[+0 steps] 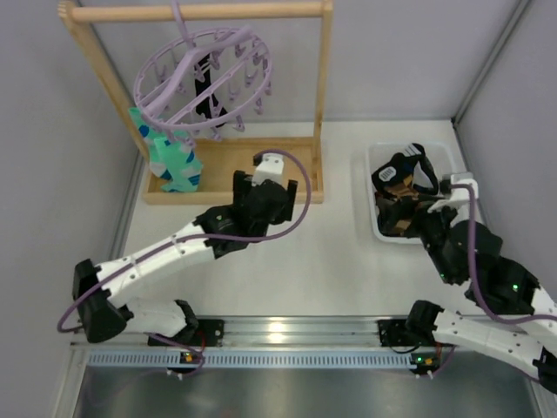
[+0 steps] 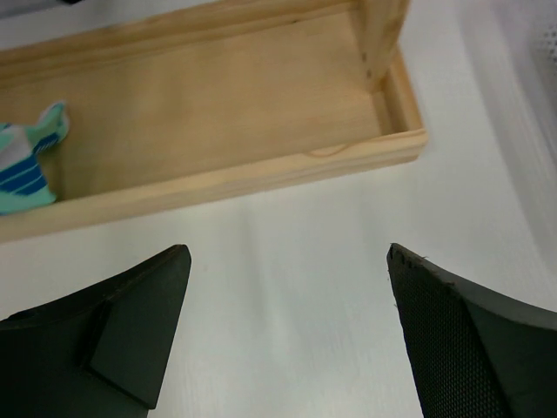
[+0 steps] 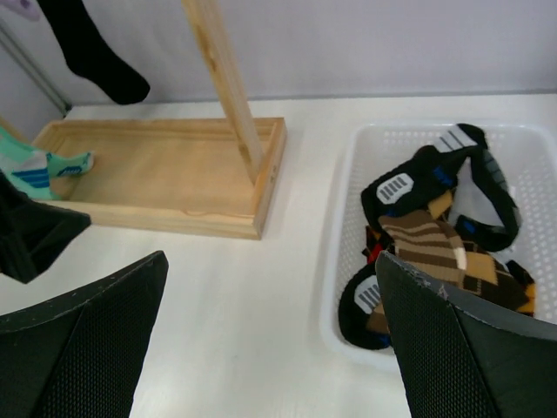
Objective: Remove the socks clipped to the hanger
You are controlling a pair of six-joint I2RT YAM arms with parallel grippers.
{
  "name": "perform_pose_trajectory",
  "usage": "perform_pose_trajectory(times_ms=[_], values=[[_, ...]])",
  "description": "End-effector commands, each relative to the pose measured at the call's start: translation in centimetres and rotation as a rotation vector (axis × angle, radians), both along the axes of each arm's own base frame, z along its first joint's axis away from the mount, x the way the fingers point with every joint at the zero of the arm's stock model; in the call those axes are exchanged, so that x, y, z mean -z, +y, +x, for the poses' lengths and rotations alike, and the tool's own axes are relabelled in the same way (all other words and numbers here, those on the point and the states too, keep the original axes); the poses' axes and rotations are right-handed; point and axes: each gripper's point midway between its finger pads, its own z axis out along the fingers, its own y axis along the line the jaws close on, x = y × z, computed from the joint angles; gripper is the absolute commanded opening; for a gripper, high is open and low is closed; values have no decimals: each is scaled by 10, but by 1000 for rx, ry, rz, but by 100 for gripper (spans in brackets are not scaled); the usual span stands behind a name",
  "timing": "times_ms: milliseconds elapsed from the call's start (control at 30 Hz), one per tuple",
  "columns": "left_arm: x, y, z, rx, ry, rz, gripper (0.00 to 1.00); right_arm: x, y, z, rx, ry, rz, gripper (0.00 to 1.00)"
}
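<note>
My left gripper [image 2: 287, 261] and right gripper [image 3: 270, 261] both gape empty: the left just before the wooden rack [image 1: 261, 165], the right over a white basket [image 1: 370, 196] to the rack's right (socks [image 1: 405, 187] heaped inside). On the rack's lilac hanger [image 1: 187, 80] hang a teal sock [image 1: 174, 161] and a black sock [image 1: 204, 87].

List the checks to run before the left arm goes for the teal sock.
1. Left end effector open and empty: ok.
2. Right end effector open and empty: ok.
3. Hanger cleared of socks: not ok; the teal sock and black sock hang from it.
4. Removed socks lying inside the basket: ok.
5. Which clip holds the teal sock: cannot tell.
</note>
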Motion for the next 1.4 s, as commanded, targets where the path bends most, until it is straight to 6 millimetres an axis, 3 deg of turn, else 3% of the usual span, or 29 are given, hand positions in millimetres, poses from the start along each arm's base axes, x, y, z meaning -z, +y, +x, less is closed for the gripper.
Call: perform_pose_trajectory(times_ms=[0,67,167,200,300,400,433,500,533,567,600,633,667,700,733,800,833,967,1033,1067,1100,1167,1267,1367], values=[[6,64,-22,-166,25,11,98,-6,50,14,-110,-21,26,99],[21,88,-32,-193,93,50,98,8,75,23,-147,7,-10,100],[34,143,-25,-281,177,22,98,22,114,34,-228,6,3,99],[24,173,-22,-363,149,-16,98,26,122,36,-248,7,4,99],[9,213,-28,-466,81,-26,98,43,153,45,-325,48,5,100],[-12,232,-38,-522,5,-87,98,53,193,61,-431,19,30,99],[-19,238,-41,-546,-19,-100,99,75,208,68,-454,42,-2,100],[-37,252,-51,-589,-84,-133,99,66,239,72,-542,-5,45,99],[-42,262,-54,-629,-113,-117,99,87,257,80,-559,41,28,99],[-46,270,-58,-660,-135,-112,99,85,270,82,-585,31,45,99],[-49,273,-60,-677,-147,-109,99,76,283,85,-602,16,64,99],[-54,275,-61,-686,-163,-118,99,93,299,90,-618,36,43,99],[-58,278,-63,-696,-177,-133,99,94,307,92,-618,22,43,99],[-61,278,-63,-700,-187,-152,99,75,324,89,-639,-51,60,99],[-70,277,-63,-697,-213,-185,99,93,338,94,-642,-32,29,99],[-77,274,-60,-676,-236,-195,99,85,357,99,-628,-44,34,100],[-82,270,-55,-645,-251,-188,98,98,367,98,-630,-14,34,99],[-83,237,-33,-448,-235,-251,98,98,375,94,-660,-32,95,99],[-80,232,-22,-400,-217,-268,99,96,378,89,-701,-69,95,100],[-82,248,-18,-452,-224,-278,99,99,381,88,-716,-65,88,100],[-82,248,-14,-436,-210,-302,98,100,386,91,-716,-61,88,99],[-80,268,-7,-513,-209,-327,99,104,393,94,-721,-47,73,99],[-88,269,8,-463,-245,-387,99,108,401,91,-756,-42,68,99],[-107,263,16,-314,-332,-387,99,127,399,79,-825,-23,1,99]])
